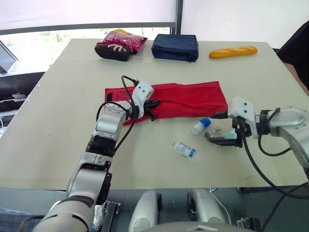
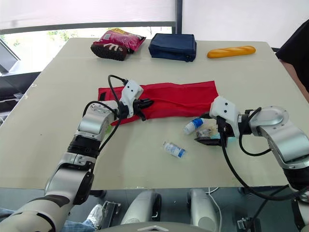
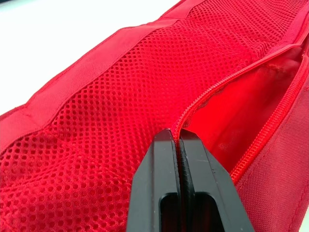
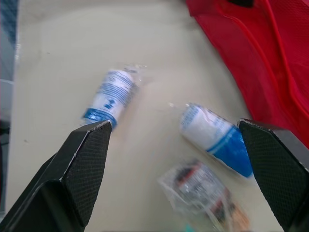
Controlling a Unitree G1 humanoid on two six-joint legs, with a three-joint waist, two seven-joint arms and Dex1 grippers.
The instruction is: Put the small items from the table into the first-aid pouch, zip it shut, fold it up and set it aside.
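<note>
Mesh edge of the flat red fabric first-aid pouch point(image 1: 193, 99) is pinched by the left pincer point(image 3: 171, 134), seemingly to hold its zip mouth open; the right pincer point(image 4: 174, 124) is spread over a white-and-blue wrapped roll point(image 4: 215, 133) at the pouch's five o'clock

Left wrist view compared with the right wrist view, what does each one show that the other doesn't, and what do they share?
Left wrist view, not the right: the red pouch up close, with its open zipper and the left tool shut on the mesh edge beside it.
Right wrist view, not the left: the right tool open over the table, with a blue-and-white roll, a second roll and a clear packet ahead of it.
Both: the red pouch, just a corner of it in the right wrist view.
</note>
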